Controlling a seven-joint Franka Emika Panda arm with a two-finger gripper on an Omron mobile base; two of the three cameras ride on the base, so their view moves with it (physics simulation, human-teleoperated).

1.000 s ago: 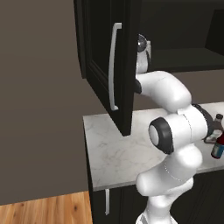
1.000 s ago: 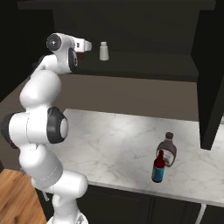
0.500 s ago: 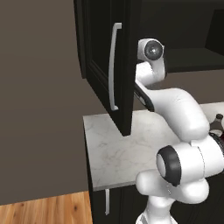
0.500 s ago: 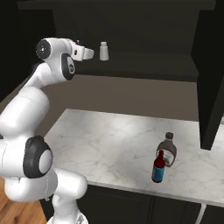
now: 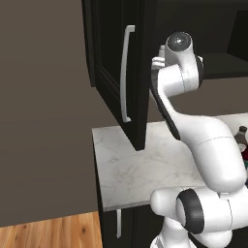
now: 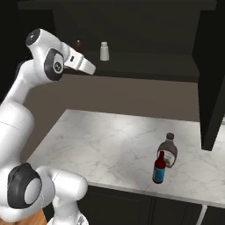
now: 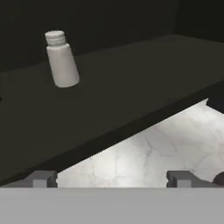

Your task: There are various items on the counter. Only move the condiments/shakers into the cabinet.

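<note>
My fingers (image 7: 112,178) stand wide and empty; the whitish tapered grey-topped shaker (image 7: 61,59) stands ahead on the black cabinet shelf (image 7: 131,83). A careless sideways swing could topple it.

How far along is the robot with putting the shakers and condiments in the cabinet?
Two are done: the white shaker and the dark red-brown shaker stand on the cabinet shelf. The gripper is open and holds nothing. Left: the dark brown bottle on the counter; the teal-and-red bottle beside it stays.
</note>
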